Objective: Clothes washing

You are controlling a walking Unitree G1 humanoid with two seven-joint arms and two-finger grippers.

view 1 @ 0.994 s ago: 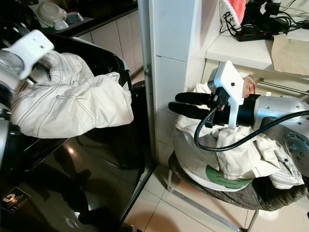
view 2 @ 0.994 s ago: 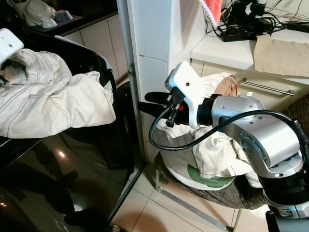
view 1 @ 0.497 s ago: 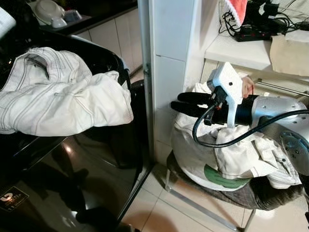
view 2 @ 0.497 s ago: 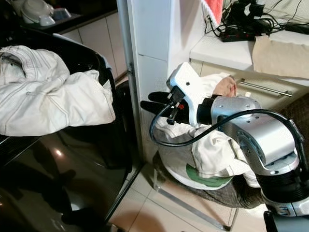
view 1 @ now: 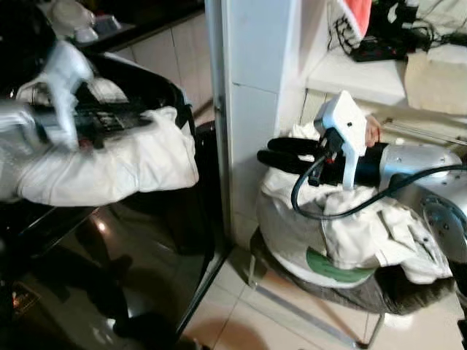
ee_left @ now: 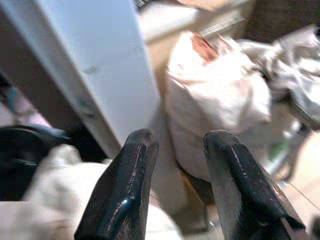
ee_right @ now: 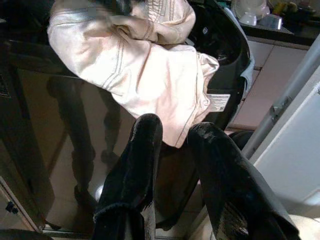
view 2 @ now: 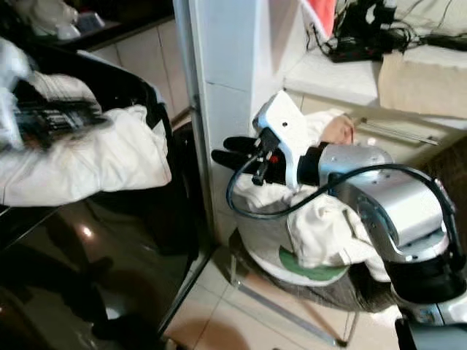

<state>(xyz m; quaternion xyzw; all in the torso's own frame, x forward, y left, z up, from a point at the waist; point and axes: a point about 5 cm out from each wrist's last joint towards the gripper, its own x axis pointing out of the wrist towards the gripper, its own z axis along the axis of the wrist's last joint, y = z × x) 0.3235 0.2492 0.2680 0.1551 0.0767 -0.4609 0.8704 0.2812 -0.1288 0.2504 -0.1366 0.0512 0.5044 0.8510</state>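
A white garment lies draped over the front rim of the black top-loading washer. My left gripper, blurred by motion, reaches across the top of it; the left wrist view shows it open with nothing between its fingers. More white clothes are piled on a low stool to the right. My right gripper hovers just above that pile, pointing toward the washer, open and holding nothing. In the right wrist view it looks at the draped garment.
A white tiled pillar stands between the washer and the stool. The washer's glossy black front faces me. Behind the pile is a counter with a power strip and cables. Bowls sit far left.
My left arm lifted off the garment and left the view, then swung back in over it. The garment lies flatter. The right arm has hardly moved.
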